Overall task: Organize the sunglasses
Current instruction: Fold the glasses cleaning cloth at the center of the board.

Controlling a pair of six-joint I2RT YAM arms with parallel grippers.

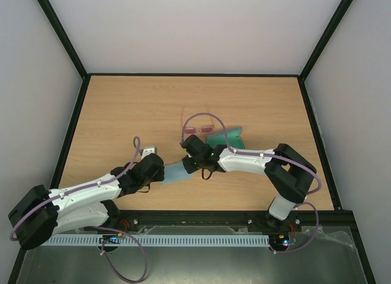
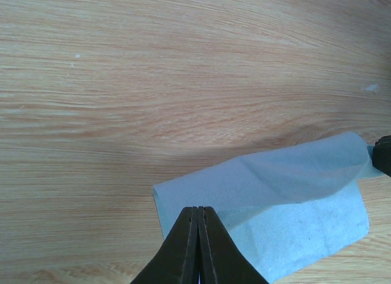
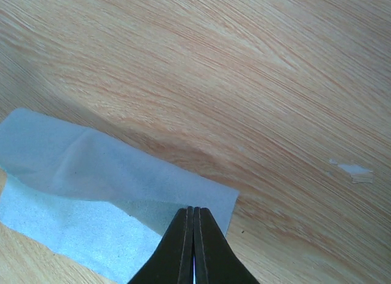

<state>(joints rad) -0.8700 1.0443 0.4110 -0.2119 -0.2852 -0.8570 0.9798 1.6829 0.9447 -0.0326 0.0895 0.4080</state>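
Note:
The sunglasses, thin pink frame with pinkish lenses, lie on the wooden table just beyond my right wrist, and neither gripper touches them. A light-blue cloth lies between the two grippers, partly folded over itself. My left gripper is shut on the cloth's left end, with its tips at the fold. My right gripper is shut on the cloth's right end, with its tips near a corner. The sunglasses do not show in either wrist view.
A teal oblong case lies right of the sunglasses, partly behind my right arm. Black frame rails border the table on the left, right and back. A small white fleck marks the wood.

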